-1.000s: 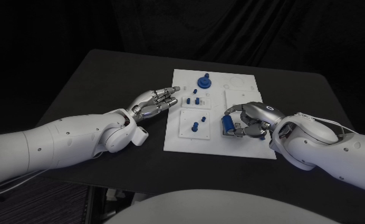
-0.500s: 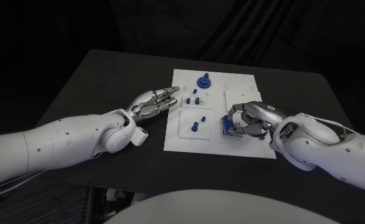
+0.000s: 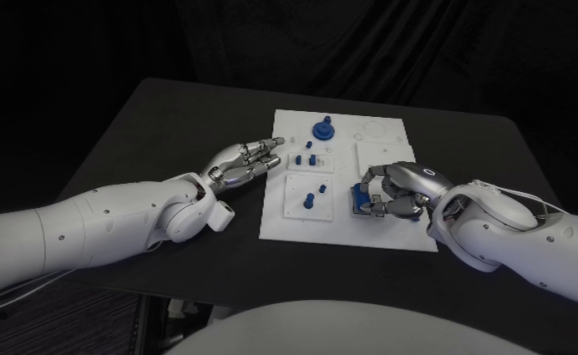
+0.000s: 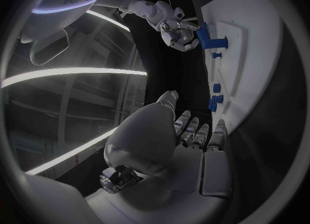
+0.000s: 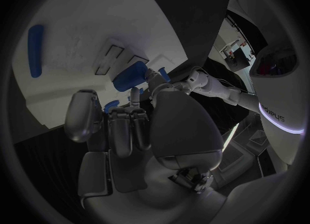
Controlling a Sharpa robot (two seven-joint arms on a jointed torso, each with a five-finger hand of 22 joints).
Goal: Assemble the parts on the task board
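The white task board (image 3: 387,230) lies mid-table. My right hand (image 3: 400,189) curls over the board's right part and grips a larger blue part (image 3: 359,197) against the board; the left wrist view shows this part (image 4: 210,37) held at the right hand's (image 4: 174,26) fingertips, and it sits at the fingertips (image 5: 137,94) in the right wrist view as the blue part (image 5: 129,76). My left hand (image 3: 247,160) lies at the board's left edge, fingers stretched out and holding nothing. A blue round knob (image 3: 323,130) and small blue pegs (image 3: 308,157) (image 3: 310,200) stand in the board.
Black table (image 3: 157,129) surrounds the board, with bare room to the left and behind it. A dark curtain hangs behind the table. Another blue piece (image 5: 35,58) lies flat on the board (image 5: 84,22) under the near side of my right hand.
My right hand's fingers have opened very slightly over the blue part. The left hand has stayed still.
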